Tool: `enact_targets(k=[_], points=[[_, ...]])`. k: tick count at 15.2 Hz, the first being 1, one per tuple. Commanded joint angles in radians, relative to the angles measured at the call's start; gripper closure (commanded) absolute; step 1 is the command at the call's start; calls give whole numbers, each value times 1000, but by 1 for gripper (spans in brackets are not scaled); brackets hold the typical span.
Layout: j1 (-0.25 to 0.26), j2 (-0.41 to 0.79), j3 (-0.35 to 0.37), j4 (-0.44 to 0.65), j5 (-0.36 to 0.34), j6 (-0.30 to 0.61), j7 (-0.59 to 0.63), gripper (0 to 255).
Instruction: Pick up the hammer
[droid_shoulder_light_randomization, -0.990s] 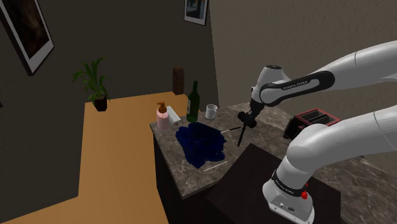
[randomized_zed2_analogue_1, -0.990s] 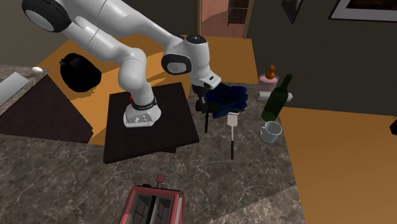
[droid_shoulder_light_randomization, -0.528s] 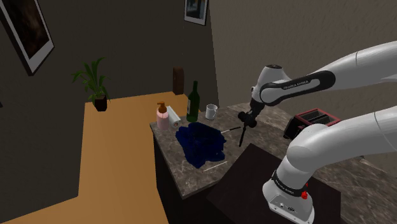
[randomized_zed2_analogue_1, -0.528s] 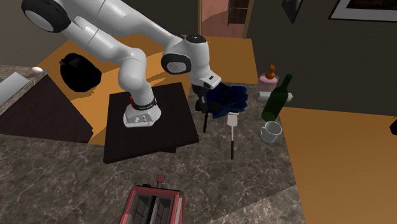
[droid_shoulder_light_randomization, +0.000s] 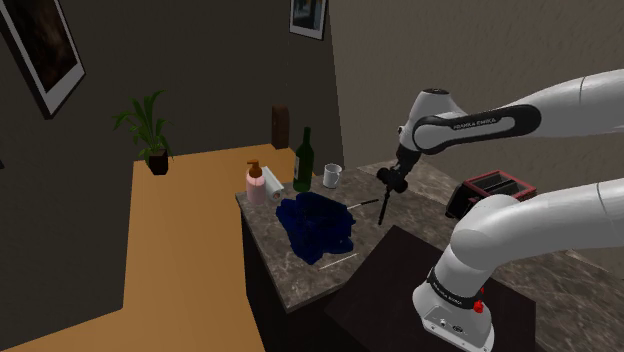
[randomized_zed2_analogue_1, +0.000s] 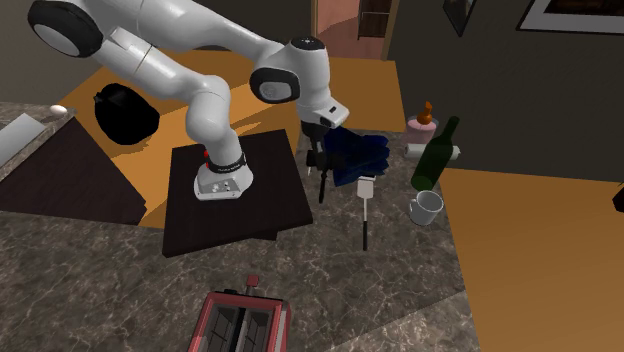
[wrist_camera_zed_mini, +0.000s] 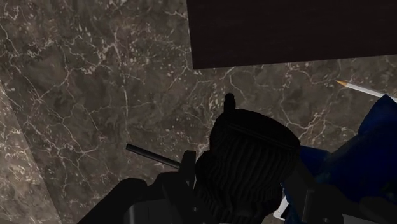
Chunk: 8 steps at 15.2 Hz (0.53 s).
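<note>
the claw (droid_shoulder_light_randomization: 392, 179) is clamping a black hammer (droid_shoulder_light_randomization: 382, 207), with its fingers closed on the upper end so that the tool is hanging almost straight down beneath the hand. in the second exterior view the hammer is dangling just beside the edge of the dark stand top (randomized_zed2_analogue_1: 235, 205). its lower tip appears to be hanging clear of the marbled surface (randomized_zed2_analogue_1: 330, 270), though the gap is hard to judge. in the wrist view the hammer is showing as a ribbed black mass clasped between the two fingers, with the surface lying well beneath it. a blue cloth (droid_shoulder_light_randomization: 316, 226) is lying on the surface to the shoulder view's left of the hanging tool, and a white-headed spatula (randomized_zed2_analogue_1: 365, 200) is resting on the surface near it.

judging from this, the grasp is made and the lifting step is in hand. the next move is calling for a steady, straight rise with the grip staying firm, since the long tool hanging below the pinch could be swinging or slipping, and its tip needs to be clearing the stand edge and the spatula
</note>
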Motion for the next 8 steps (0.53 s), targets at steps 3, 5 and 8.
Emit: enact_targets(k=[3, 5, 8], points=[[7, -33, 20, 39, 19, -71, -2, 255], [9, -46, 28, 58, 27, -104, -3, 255], [11, -53, 33, 70, 31, -122, -4, 255]])
